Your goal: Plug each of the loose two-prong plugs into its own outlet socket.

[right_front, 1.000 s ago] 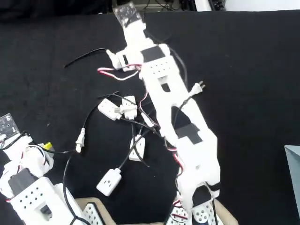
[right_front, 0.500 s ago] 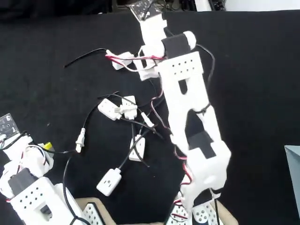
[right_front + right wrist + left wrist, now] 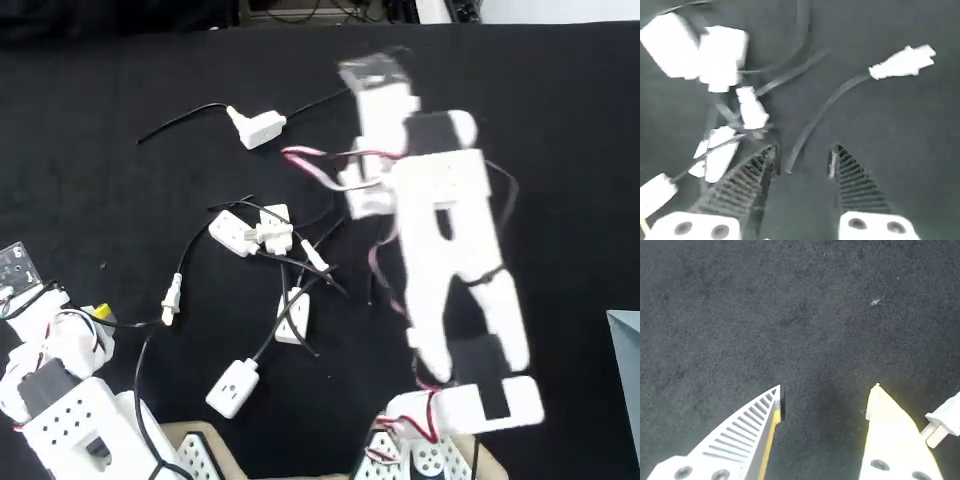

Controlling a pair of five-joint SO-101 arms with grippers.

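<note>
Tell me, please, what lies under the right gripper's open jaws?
Under the right gripper lies the black cloth, with the end of a black cord between the jaws, running to a white plug. Whatever is directly beneath each jaw is covered.

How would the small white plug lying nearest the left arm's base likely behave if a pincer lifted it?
The plug looks small and hard-bodied, so probably light and rigid in a pinch. Its thin black cord lies in a slack curve, so it would likely trail limply and tug slightly.
</note>
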